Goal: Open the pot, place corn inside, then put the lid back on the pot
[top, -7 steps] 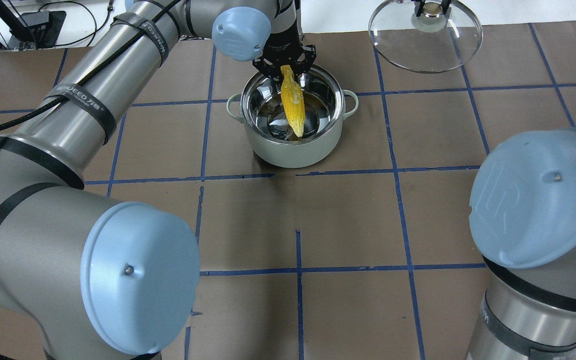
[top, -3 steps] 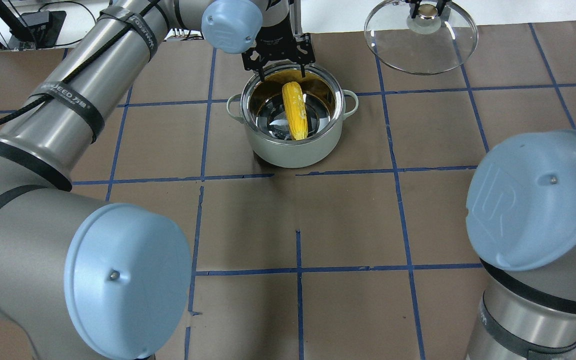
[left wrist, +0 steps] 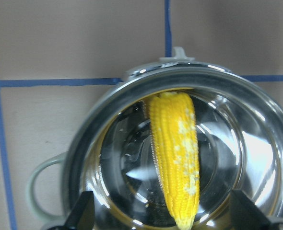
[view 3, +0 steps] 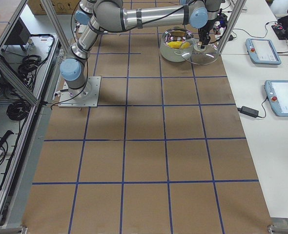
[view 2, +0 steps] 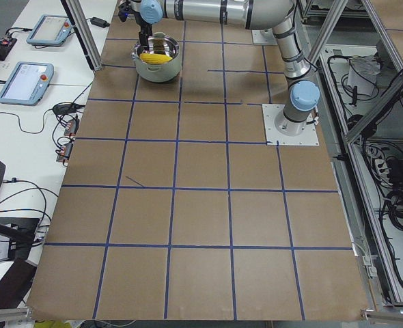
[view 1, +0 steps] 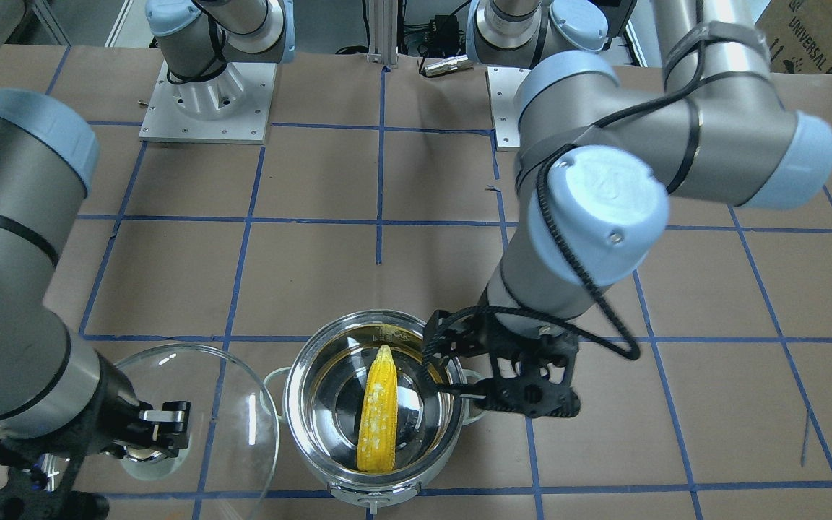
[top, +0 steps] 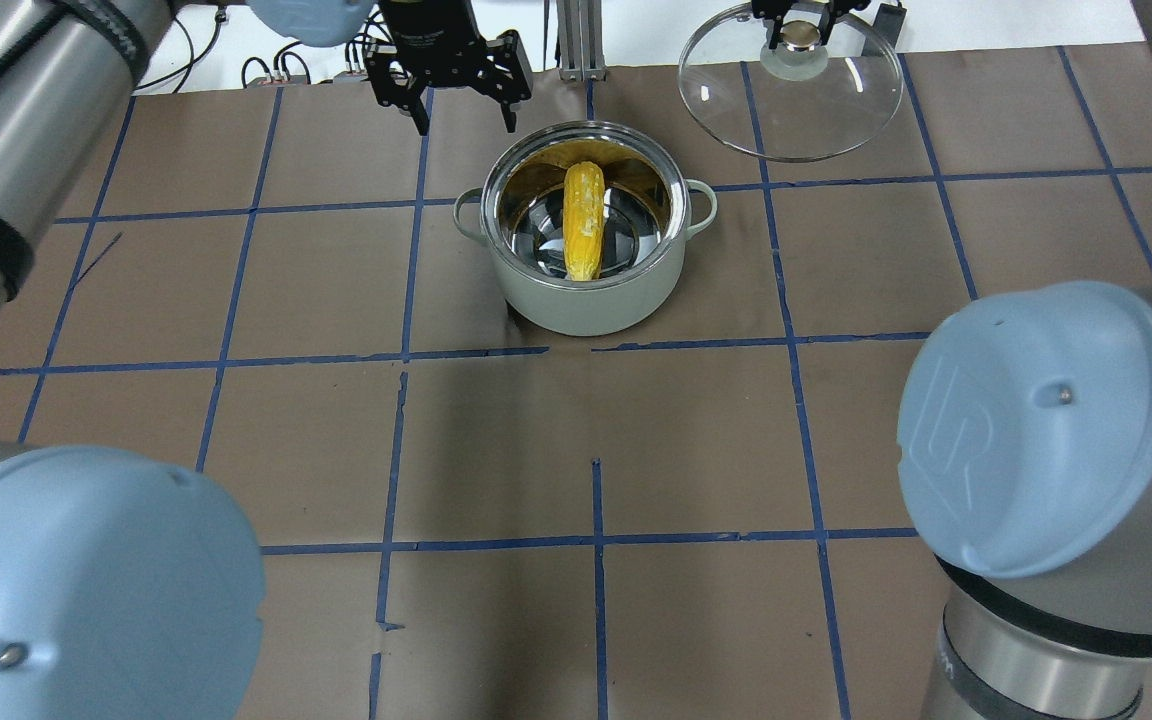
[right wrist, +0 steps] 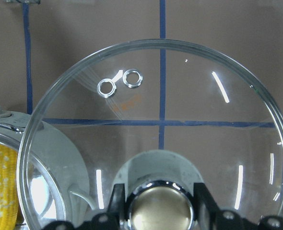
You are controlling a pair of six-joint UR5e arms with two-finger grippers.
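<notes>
The pot [top: 586, 305] stands open at the far middle of the table. The corn [top: 583, 220] lies inside it, leaning on the far wall; it also shows in the front view [view 1: 378, 412] and the left wrist view [left wrist: 175, 163]. My left gripper [top: 464, 115] is open and empty, raised just beyond the pot's far-left rim. My right gripper [top: 801, 30] is shut on the knob [right wrist: 158, 206] of the glass lid [top: 796, 110] and holds it in the air, to the right of the pot and beyond it. The lid's vent rings [right wrist: 120, 84] show in the right wrist view.
Brown table surface with a blue tape grid. Both arms' large elbows fill the near corners of the overhead view. Cables and an upright post [top: 576, 40] stand at the table's far edge behind the pot.
My left gripper let go of the corn, which dropped to lie in the pot, then rose and moved away to the far left. My right gripper carried the lid leftward, nearer the pot.
</notes>
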